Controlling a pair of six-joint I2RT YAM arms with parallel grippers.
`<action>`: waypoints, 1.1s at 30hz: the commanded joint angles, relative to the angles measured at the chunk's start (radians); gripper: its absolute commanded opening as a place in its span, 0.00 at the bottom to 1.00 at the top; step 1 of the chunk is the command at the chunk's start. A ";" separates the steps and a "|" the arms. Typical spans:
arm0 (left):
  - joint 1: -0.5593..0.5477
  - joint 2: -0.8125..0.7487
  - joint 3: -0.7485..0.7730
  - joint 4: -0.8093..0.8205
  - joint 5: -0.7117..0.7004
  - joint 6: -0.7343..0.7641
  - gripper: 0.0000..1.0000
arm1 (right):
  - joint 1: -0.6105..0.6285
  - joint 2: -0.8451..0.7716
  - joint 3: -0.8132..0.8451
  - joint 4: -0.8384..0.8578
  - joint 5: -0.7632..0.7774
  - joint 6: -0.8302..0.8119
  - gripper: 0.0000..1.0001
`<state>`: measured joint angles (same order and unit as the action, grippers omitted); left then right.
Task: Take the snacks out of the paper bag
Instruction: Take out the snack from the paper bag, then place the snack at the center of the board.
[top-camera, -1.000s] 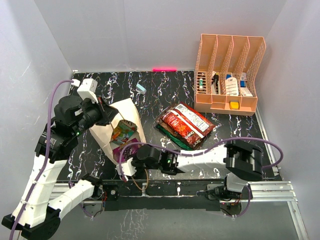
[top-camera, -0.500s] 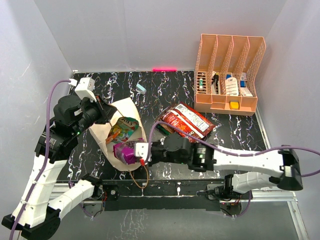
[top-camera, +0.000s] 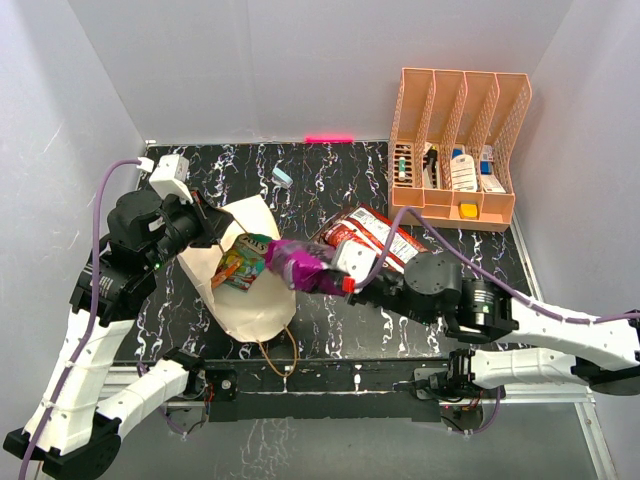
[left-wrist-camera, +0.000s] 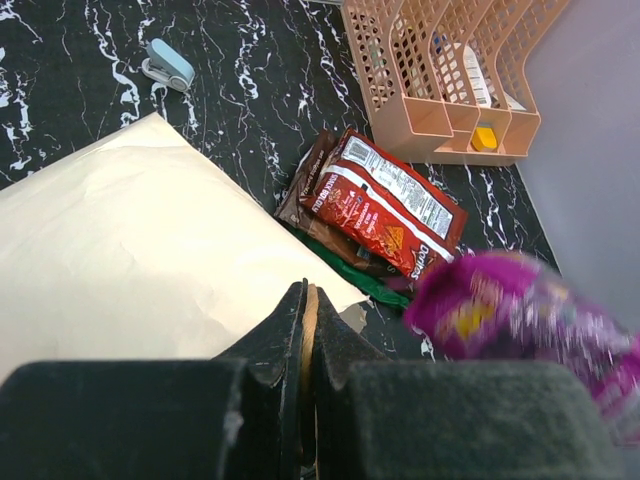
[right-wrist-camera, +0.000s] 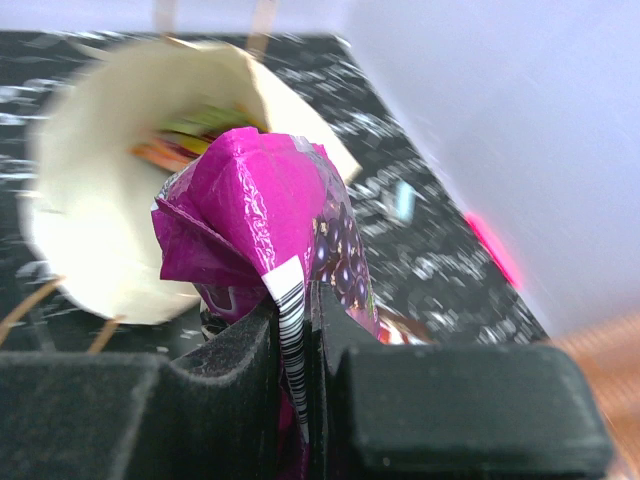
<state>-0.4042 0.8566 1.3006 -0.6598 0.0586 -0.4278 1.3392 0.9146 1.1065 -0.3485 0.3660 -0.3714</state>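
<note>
The tan paper bag (top-camera: 245, 305) lies on its side with its mouth held open. My left gripper (top-camera: 212, 229) is shut on one of the bag's cord handles; the cord sits pinched between the fingertips (left-wrist-camera: 307, 300). My right gripper (top-camera: 335, 272) is shut on a purple packet (top-camera: 298, 265), clamped by its barcode edge (right-wrist-camera: 260, 210), and holds it in the air just right of the bag mouth. More packets (top-camera: 243, 262) show inside the bag (right-wrist-camera: 90, 200). A red-brown packet (top-camera: 375, 245) lies on a dark green one (left-wrist-camera: 350, 272) on the table to the right.
The orange divided rack (top-camera: 460, 150) with small bottles and boxes stands at the back right. A tiny light-blue block (top-camera: 282, 177) lies behind the bag. The bag's other cord handle trails toward the front edge. White walls enclose the black marbled table (top-camera: 500, 260).
My right gripper has drawn the purple packet out of the bag mouth and carried it up and to the right. The left gripper has kept its hold on the bag.
</note>
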 joint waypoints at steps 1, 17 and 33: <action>-0.002 0.001 0.013 0.010 -0.022 0.006 0.00 | -0.005 -0.007 -0.022 0.074 0.460 -0.037 0.07; -0.003 0.009 0.040 -0.011 -0.009 -0.005 0.00 | -0.533 0.310 -0.167 0.235 0.408 -0.145 0.07; -0.001 0.017 0.049 -0.014 -0.012 0.013 0.00 | -0.535 0.391 -0.345 0.236 0.229 0.120 0.07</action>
<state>-0.4042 0.8795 1.3270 -0.6842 0.0471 -0.4271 0.8040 1.3178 0.8005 -0.1791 0.6411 -0.3508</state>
